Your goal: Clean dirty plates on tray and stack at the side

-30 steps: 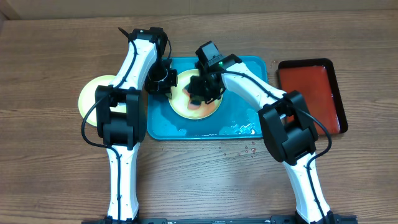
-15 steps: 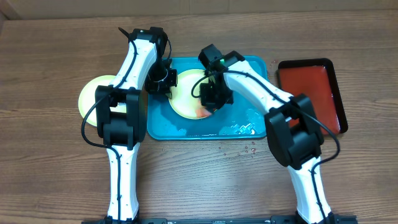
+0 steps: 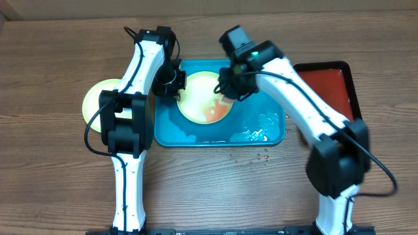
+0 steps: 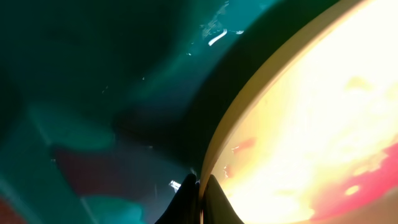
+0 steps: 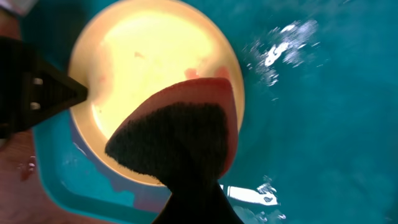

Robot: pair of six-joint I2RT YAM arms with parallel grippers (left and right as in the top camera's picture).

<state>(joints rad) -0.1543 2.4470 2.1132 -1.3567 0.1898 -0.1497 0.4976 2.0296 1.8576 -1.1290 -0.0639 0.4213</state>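
Right hand [image 3: 229, 87], tight on sponge [image 5: 174, 140], now rightward.

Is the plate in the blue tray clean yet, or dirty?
Dirty: the plate, lying in the tray, has a red-orange smear on its lower right part in the overhead view.

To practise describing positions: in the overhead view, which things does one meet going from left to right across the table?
Yellow-green plate on the table → smeared plate → red tray. The turquoise tray and the sponge overlap the smeared plate, so they are left out.
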